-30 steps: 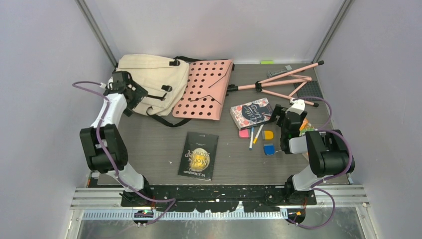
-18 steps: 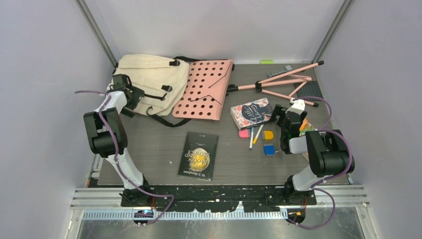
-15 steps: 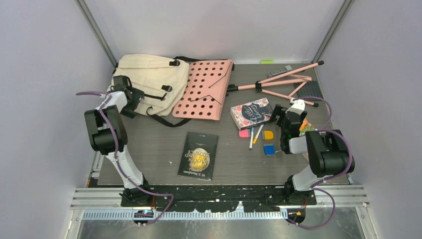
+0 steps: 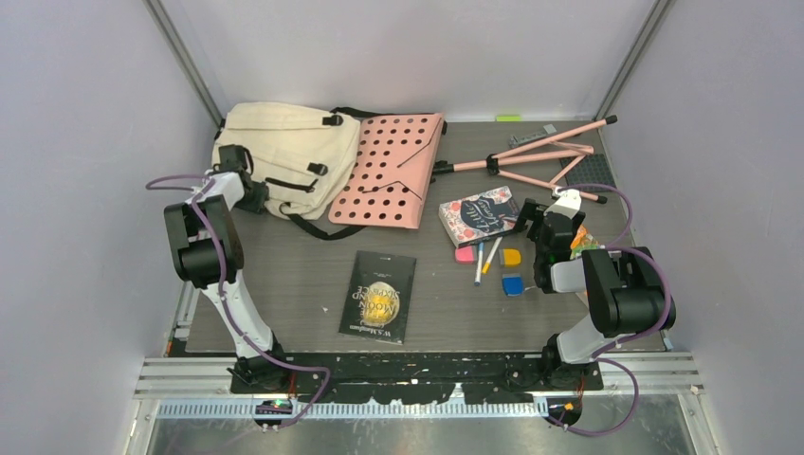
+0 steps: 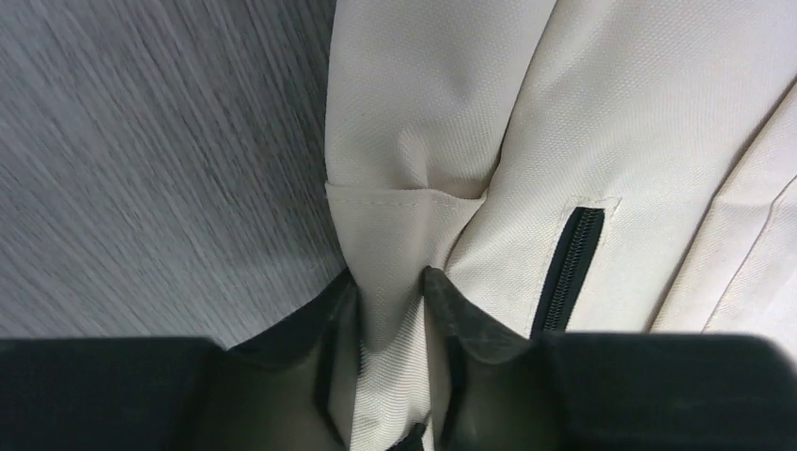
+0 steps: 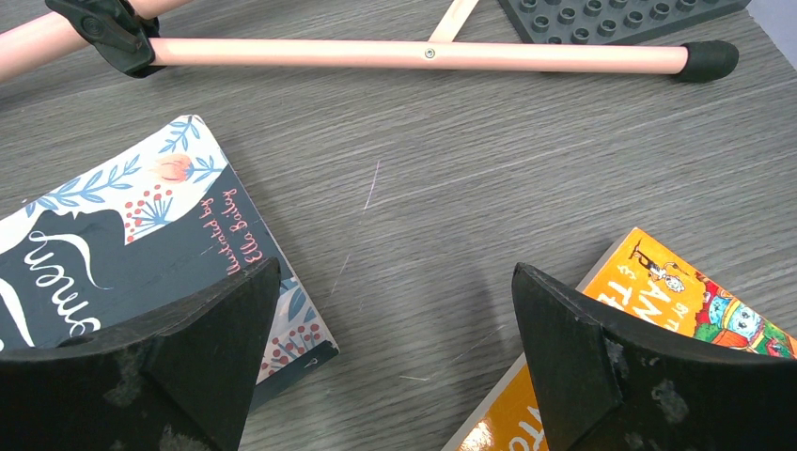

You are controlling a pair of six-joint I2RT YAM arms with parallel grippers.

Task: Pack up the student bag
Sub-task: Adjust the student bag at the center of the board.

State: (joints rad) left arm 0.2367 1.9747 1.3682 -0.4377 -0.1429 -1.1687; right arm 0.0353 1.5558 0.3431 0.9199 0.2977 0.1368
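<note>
Cream canvas, fine-woven: student bag [image 4: 289,156], soft and slumped, lying flat at 10 o'clock on the table [image 4: 303,275]. It has black straps and buckles and a short black zipper [image 5: 567,268] set in a stitched panel.

Left gripper [image 5: 390,287]: at the bag's 8 o'clock corner, its dark, wedge-shaped fingers [image 5: 334,315] pinched on a bunched fold of the cream cloth.

Right gripper [image 6: 395,268]: at 3 o'clock on the table, jaws spread wide and holding nothing. Its scuffed black fingers [image 6: 202,343] hang over bare tabletop between two books.

Pink board [image 4: 389,171]: flat and rigid, drilled with rows of round holes. It sits at 12 o'clock, its left edge lapping the bag.

Pink stand [image 4: 540,161]: slim tubes with black joints and rubber feet, folded down at 1 o'clock.

Grey studded plate [image 6: 611,14]: beyond the stand's tube.

Floral book [image 4: 479,216]: dark cover with a leaf-and-berry border, near 2 o'clock.

Orange book [image 6: 658,319]: glossy cartoon cover, under the right gripper's 5 o'clock side.

Black book [image 4: 379,296]: gold disc and lettering, at 6 o'clock.

Pens [image 4: 484,258], two, slim. A pink eraser [image 4: 465,254] lies just beside them, with an orange eraser [image 4: 511,257] and a blue eraser [image 4: 513,283] nearby.

Table surface: grey wood grain, matte.
</note>
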